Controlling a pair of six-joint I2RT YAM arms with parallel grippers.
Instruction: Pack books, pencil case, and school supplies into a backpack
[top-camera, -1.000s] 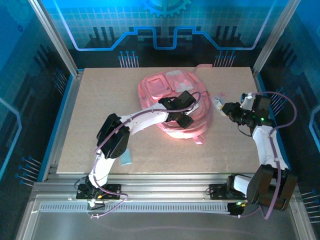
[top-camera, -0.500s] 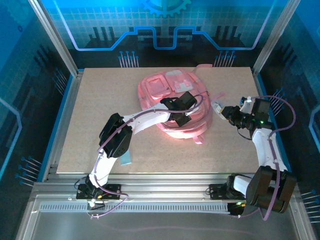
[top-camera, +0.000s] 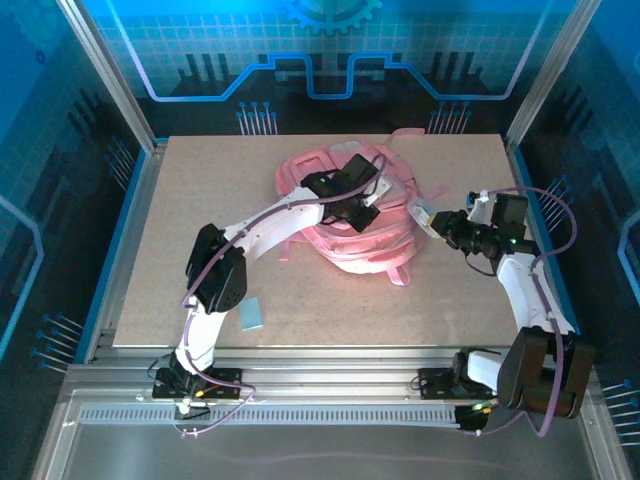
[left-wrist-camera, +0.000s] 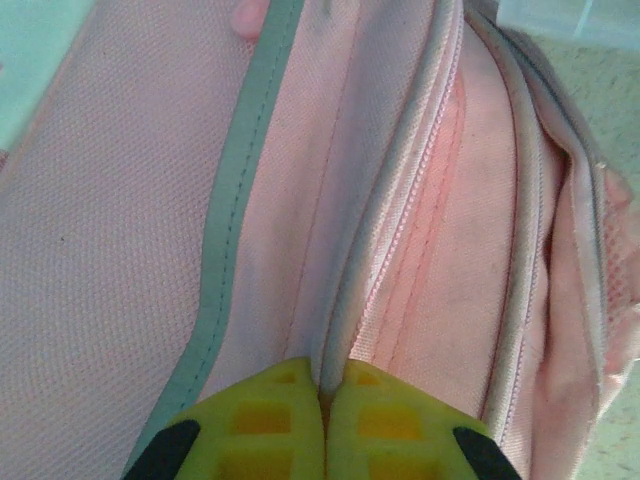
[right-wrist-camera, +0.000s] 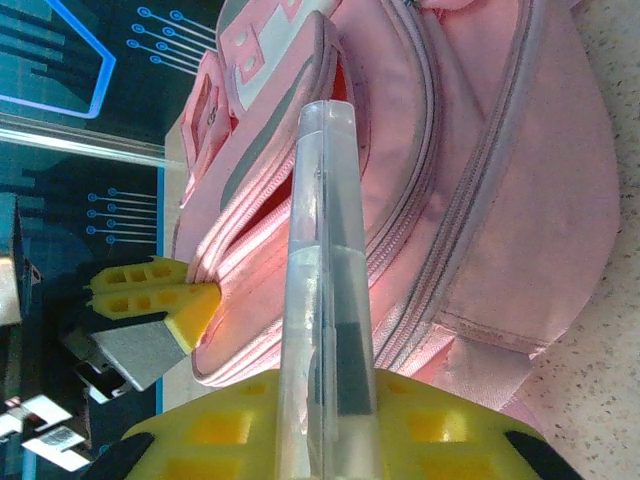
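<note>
Backpack (top-camera: 360, 250): upper centre of overhead frame | left gripper (left-wrist-camera: 325, 400) pinched on its zip edge, I reckon to hold the mouth open | right gripper (right-wrist-camera: 325, 440), centre right, clamps a clear packet (right-wrist-camera: 325, 250), which I'd feed into that gap.

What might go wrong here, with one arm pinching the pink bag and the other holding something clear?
The left gripper pinches a thin fold of the backpack beside the zip; it may slip, letting the opening shut. The clear packet in the right gripper might snag the zip edge instead of sliding in.
</note>
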